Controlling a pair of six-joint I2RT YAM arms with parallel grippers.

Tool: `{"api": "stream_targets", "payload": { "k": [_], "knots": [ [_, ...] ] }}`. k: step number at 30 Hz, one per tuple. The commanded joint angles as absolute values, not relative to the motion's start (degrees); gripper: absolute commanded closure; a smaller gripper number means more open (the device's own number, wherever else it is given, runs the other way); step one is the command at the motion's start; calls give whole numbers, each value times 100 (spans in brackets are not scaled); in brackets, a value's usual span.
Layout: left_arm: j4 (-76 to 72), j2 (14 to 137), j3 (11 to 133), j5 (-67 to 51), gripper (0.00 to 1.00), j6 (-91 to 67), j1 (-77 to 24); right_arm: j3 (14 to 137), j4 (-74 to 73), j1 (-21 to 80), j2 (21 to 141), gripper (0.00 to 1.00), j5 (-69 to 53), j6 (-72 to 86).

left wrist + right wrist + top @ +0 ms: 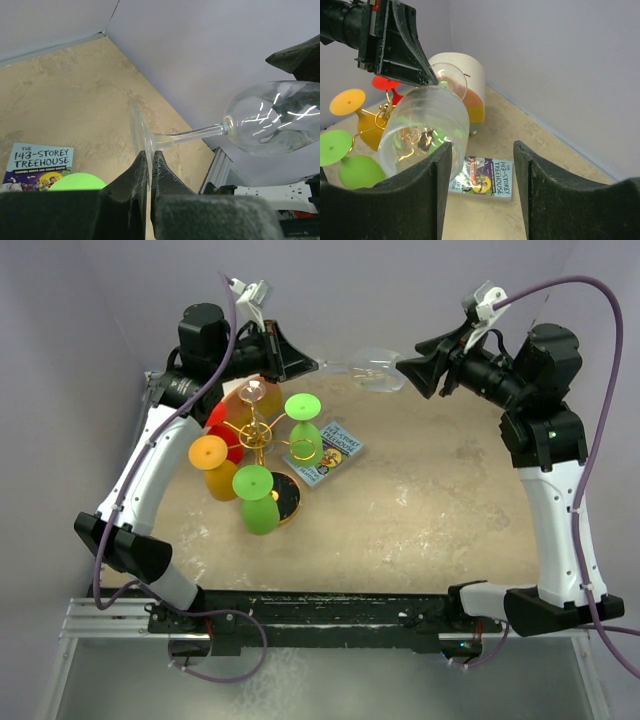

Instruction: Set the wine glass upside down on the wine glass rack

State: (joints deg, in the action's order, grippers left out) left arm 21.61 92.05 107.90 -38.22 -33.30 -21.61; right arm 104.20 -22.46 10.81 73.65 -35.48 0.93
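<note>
A clear wine glass (372, 368) hangs level in the air at the back of the table, between my two grippers. My left gripper (316, 367) is shut on its round foot; in the left wrist view the jaws (148, 156) pinch the foot's rim, with the stem and bowl (275, 117) pointing away. My right gripper (404, 369) is open at the bowl's mouth. In the right wrist view (482, 150) the bowl (422, 130) sits against the outside of the left finger, not between the fingers. The gold wire rack (256, 435) stands left of centre on its round base (288, 502).
The rack carries upside-down coloured glasses: green (258, 502), another green (303, 420), orange (212, 468), red (225, 430). A white cylinder (466, 75) stands behind the rack. A book (325, 452) lies flat just right of the rack.
</note>
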Motion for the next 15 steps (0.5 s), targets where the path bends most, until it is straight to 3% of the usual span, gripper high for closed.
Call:
{"api": "stream_targets", "payload": {
  "k": [1,8,15],
  "knots": [
    [2090,8765,10995,-3609,100,-3122,-2033,10699,-2256,985,7110,43,-3549,42],
    [2329,8608,10999,-3317,100,-2852,-1914,10886,-2323,652,6909,39,-4006,310],
    [2889,8385,11317,-2838,100,-1515,-2014,10765,-2455,221,6636,37,-3815,165]
  ]
}}
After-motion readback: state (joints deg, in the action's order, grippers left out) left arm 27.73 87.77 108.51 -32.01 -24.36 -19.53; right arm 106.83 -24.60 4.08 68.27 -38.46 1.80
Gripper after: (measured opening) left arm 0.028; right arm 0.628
